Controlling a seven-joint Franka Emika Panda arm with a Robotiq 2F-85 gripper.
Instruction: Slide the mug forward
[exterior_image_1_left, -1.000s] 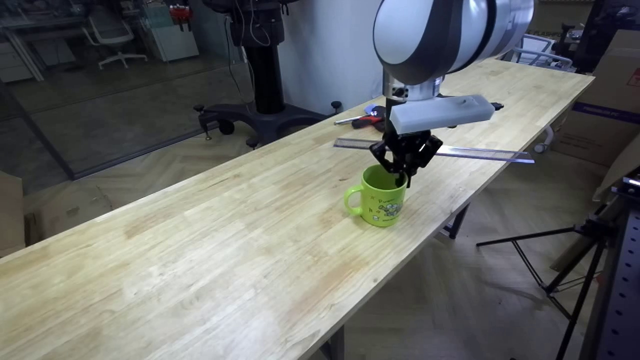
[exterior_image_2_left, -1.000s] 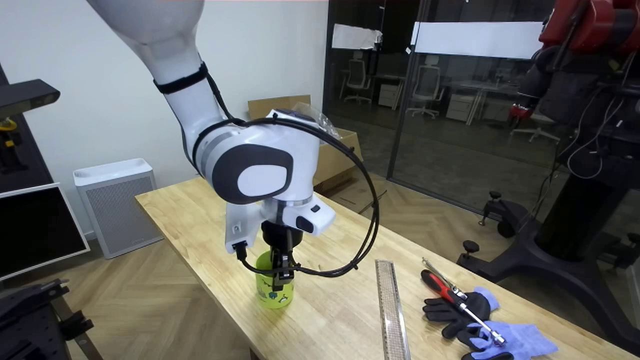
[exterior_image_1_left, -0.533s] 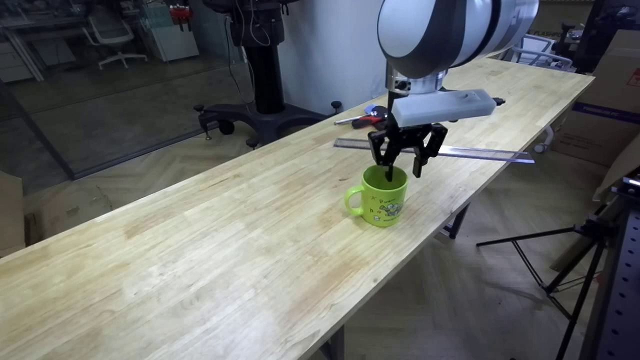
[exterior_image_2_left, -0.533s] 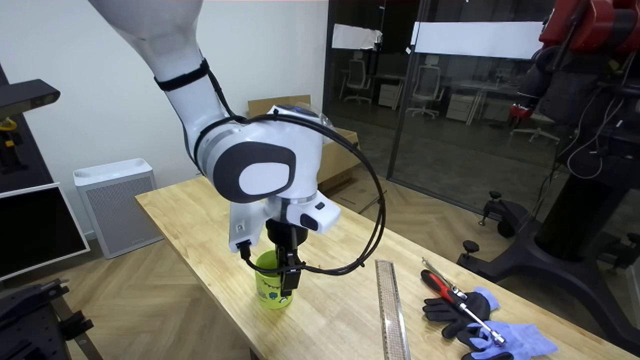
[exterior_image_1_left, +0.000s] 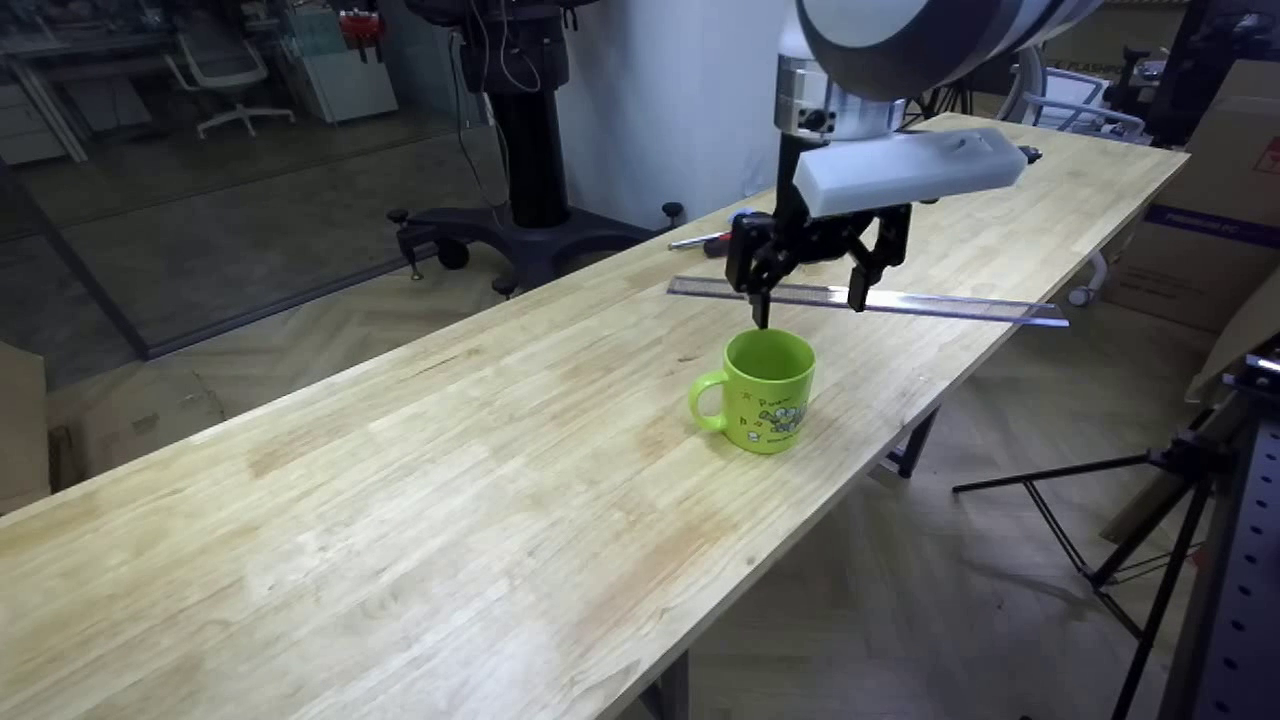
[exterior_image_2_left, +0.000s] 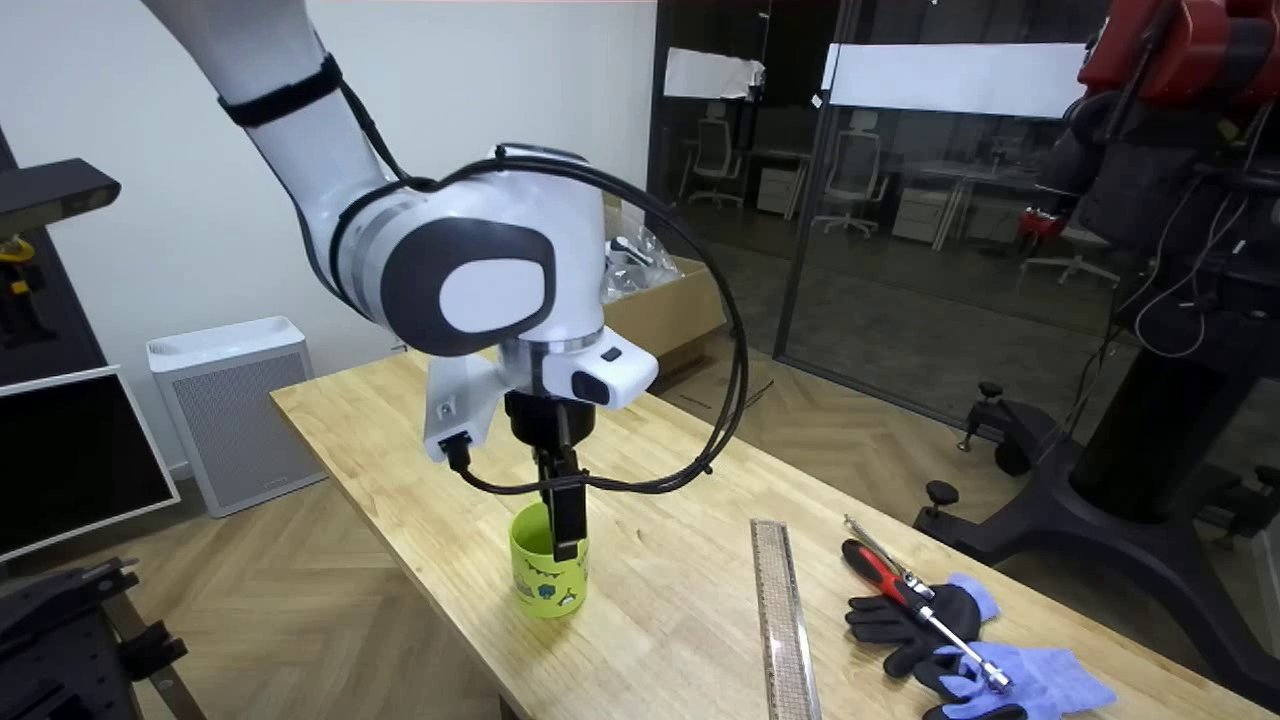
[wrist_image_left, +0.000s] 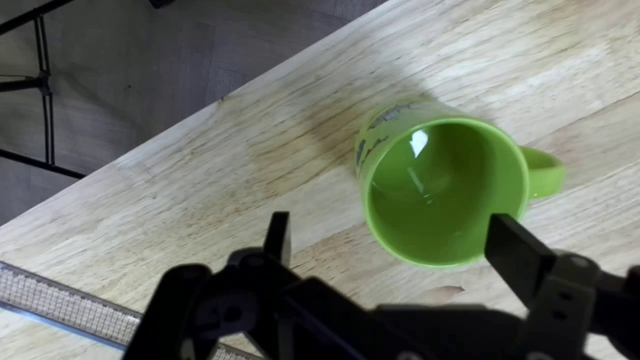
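A: The gripper (exterior_image_1_left: 810, 309) just went up. A sec ago it was down by the mug (exterior_image_1_left: 765, 405), tips close together; now its fingers (exterior_image_1_left: 760, 308) are spread w/ nothing b/w 'em, one tip near the rim, touching or not I can't tell. Mug hasn't budged.

B: So done, or going again?

A: No idea. My guess: backing off after a push, or resetting for one. Either way, go straight up till both tips are clear, then swing; hook the rim & it tips. For a push: fingers together, low on the wall, in line w/ its middle so the handle (wrist_image_left: 547, 177) doesn't swing it round. Slow. And watch the long edge, it's near.

B: And the stuff, L to R, gloves (exterior_image_2_left: 1050, 678) at my right?

A: Mug first: upright on the table (exterior_image_2_left: 680, 630), lime-green, glossy, straight-sided, w/ a cartoon print (exterior_image_1_left: 783, 416). Prob. rigid, so no squashing. Table's pale wood, streaky grain, looks smooth, should slide OK. Next the ruler (exterior_image_2_left: 785, 620): long flat see-through strip w/ a fine grid. Then a hand tool (exterior_image_2_left: 882, 573): red & black grip, shiny metal shaft. Last, those gloves: blue cloth, black coated-looking fingers, lying limp under the tool's shaft.
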